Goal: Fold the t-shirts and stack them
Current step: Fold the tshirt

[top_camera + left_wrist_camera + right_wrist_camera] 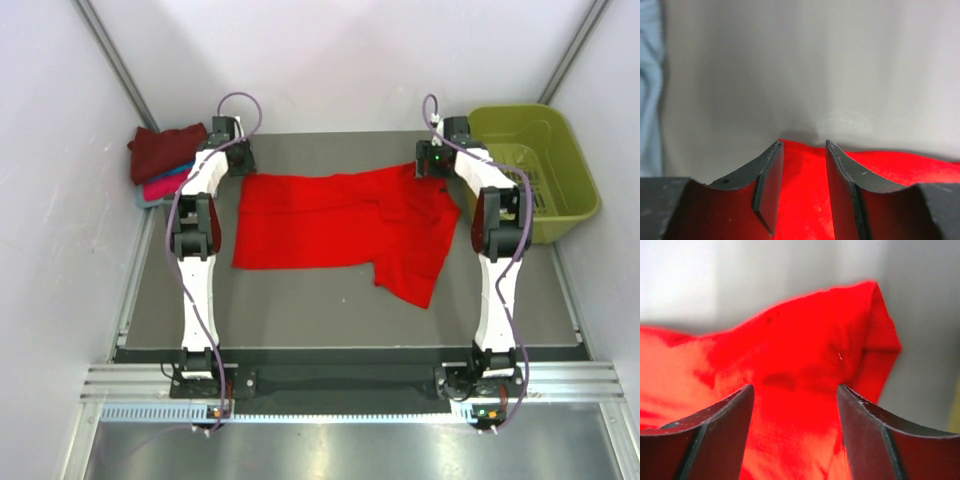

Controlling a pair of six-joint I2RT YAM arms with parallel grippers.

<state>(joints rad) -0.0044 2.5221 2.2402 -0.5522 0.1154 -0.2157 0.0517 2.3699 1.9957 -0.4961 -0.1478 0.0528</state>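
The bright red t-shirt (330,220) lies spread on the grey table, with its right part rumpled and a flap hanging toward the near side. My left gripper (242,165) is at the shirt's far left corner. In the left wrist view it (802,145) is open, with the red cloth (800,195) lying between and under the fingers. My right gripper (432,172) is at the shirt's far right corner. In the right wrist view it (795,387) is wide open over bunched red cloth (805,360). A folded stack stands at the far left, with a maroon shirt (165,150) on top and a magenta one (165,186) under it.
An olive-green plastic basket (545,165) stands at the far right, close to the right arm. White walls close in on the left, back and right. Pale blue cloth (650,100) shows at the left edge of the left wrist view.
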